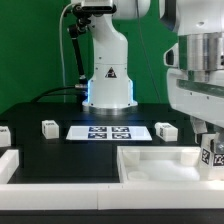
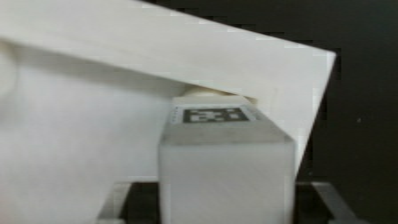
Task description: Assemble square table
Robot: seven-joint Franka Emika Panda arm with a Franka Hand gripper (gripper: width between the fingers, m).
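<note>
The white square table top lies with its raised rim up at the front right of the exterior view. My gripper hangs over its right end, shut on a chunky white leg with a tag. In the wrist view the leg stands between my two dark fingers, with its tagged end against the inside of the top near a corner of the rim. Three other legs lie on the black table: one at the far left, one left of centre, one right of centre.
The marker board lies flat in front of the robot base. A long white border rail runs along the front edge and turns up at the left. A green backdrop is behind.
</note>
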